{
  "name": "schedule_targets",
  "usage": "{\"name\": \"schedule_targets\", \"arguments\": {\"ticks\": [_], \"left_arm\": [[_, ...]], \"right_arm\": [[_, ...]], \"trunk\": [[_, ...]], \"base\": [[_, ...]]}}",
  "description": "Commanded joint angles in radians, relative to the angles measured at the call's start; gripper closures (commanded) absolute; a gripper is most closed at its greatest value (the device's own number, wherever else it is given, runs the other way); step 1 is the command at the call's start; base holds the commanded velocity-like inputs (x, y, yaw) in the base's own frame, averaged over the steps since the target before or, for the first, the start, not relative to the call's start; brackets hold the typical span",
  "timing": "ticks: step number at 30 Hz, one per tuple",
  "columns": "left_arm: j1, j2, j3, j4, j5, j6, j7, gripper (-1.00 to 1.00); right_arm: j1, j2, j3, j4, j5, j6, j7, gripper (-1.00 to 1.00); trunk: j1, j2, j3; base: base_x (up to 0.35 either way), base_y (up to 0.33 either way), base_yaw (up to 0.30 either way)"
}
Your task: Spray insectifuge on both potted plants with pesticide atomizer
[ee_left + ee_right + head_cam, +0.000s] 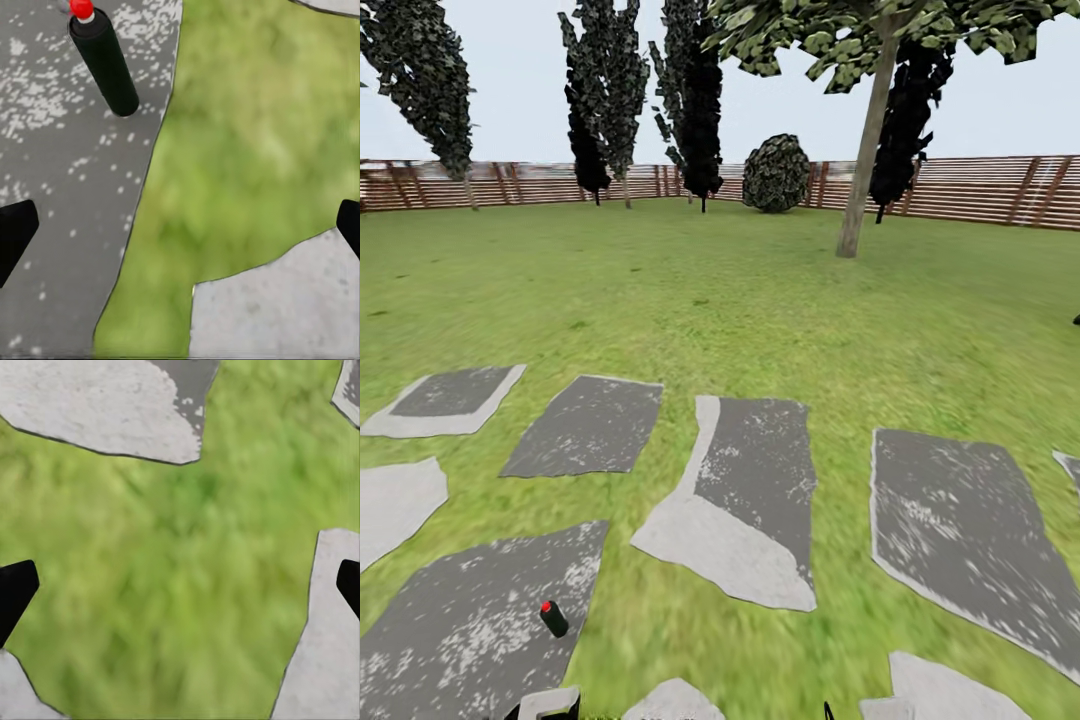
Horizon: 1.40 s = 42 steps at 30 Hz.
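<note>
A slim dark bottle (553, 619) with a red tip stands upright on a grey stepping stone (450, 640) at the near left of the lawn (760, 300), close to the stone's right edge; whether it is the sprayer cannot be told. From the left wrist, the same bottle (104, 62) stands on the speckled stone (67, 195), ahead of the left gripper (180, 229), whose dark fingertips (15, 234) stand wide apart with nothing between them. The right gripper (180, 589) is likewise spread and empty over grass (172, 570) between pale stones (97, 405). Farther off stand dark trees (605, 90), a round bush (776, 174), a leaning trunk (868, 140) and a brown slatted fence (980, 188).
</note>
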Motion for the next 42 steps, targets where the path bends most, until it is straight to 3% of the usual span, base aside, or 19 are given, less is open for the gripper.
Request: {"name": "schedule_targets", "arguments": {"ticks": [1,42], "left_arm": [[0.0,0.0,0.001,0.001,-0.002,-0.003,0.002,-1.0],[0.0,-0.001,0.001,0.001,-0.002,-0.003,0.001,-1.0]], "right_arm": [[0.0,0.001,0.001,0.0,0.01,-0.002,-0.008,-1.0],[0.0,0.003,0.002,0.019,0.011,-0.002,-0.008,-1.0]], "trunk": [[0.0,0.0,-0.001],[0.0,0.0,-0.028]], "base": [[0.0,0.0,0.279],[0.0,0.0,0.274]]}}
